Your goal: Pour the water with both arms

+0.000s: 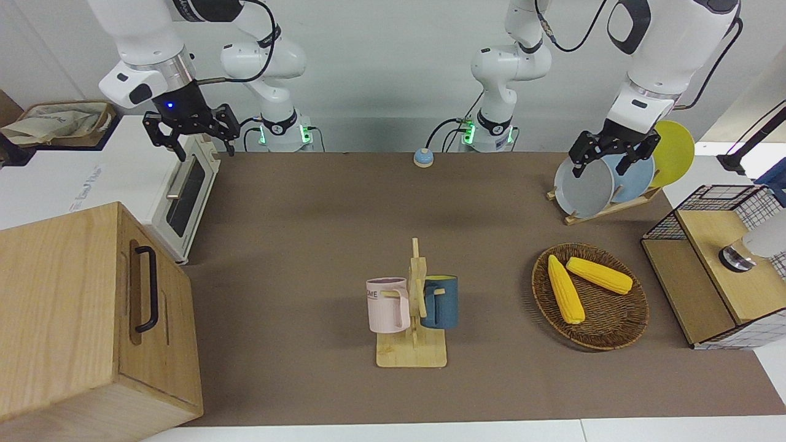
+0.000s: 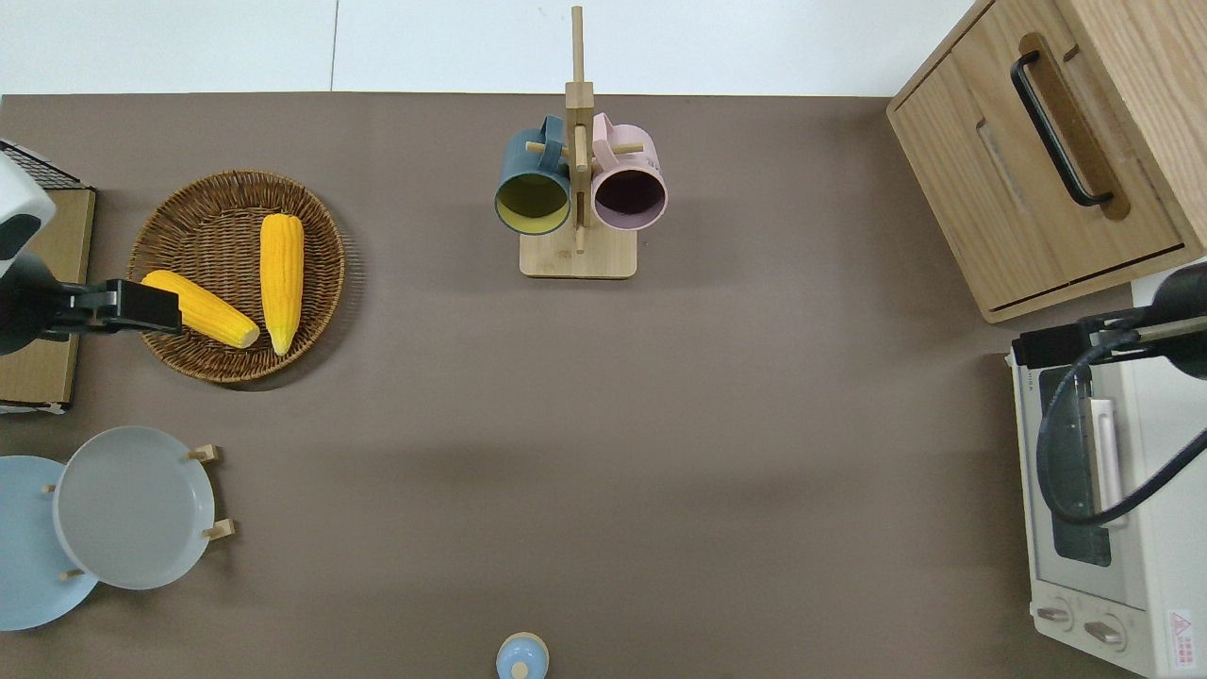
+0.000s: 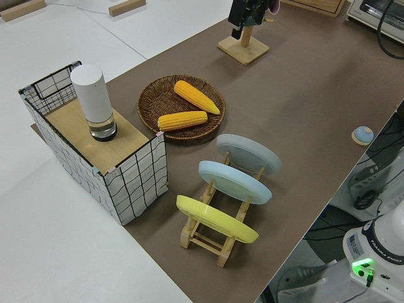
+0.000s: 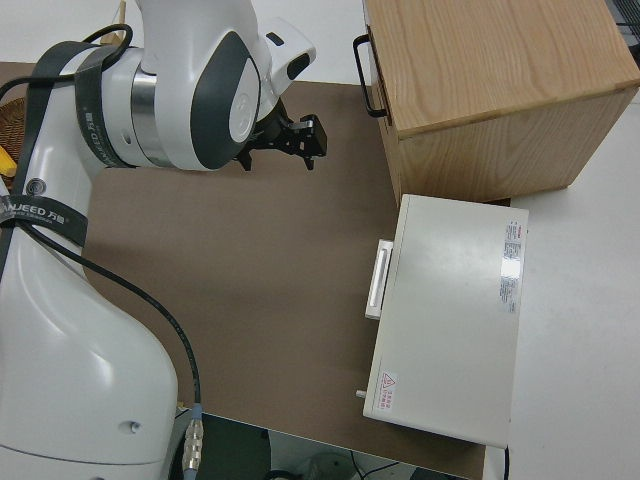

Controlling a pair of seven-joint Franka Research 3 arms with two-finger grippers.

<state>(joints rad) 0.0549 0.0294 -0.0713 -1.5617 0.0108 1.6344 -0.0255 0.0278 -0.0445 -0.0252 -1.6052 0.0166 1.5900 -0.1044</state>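
Observation:
No water shows in any view. Both arms are raised. My right gripper [image 1: 190, 132] [image 4: 292, 140] hangs open and empty over the table-side edge of the toaster oven [image 1: 184, 190]. My left gripper [image 1: 614, 156] is also open and empty, over the rim of the wicker basket [image 2: 189, 363] in the overhead view. A pink mug [image 1: 388, 305] and a dark blue mug [image 1: 441, 301] hang on a wooden mug rack [image 1: 412, 353] at the middle of the table, far from both grippers. A white cylinder [image 3: 93, 101] stands on a wire-sided wooden shelf [image 3: 69, 129] at the left arm's end.
Two corn cobs [image 1: 589, 282] lie in the wicker basket. A plate rack [image 3: 214, 237] holds three upright plates nearer to the robots. A wooden cabinet [image 1: 73, 319] with a black handle stands at the right arm's end. A small blue knob [image 1: 422, 158] sits by the robots' bases.

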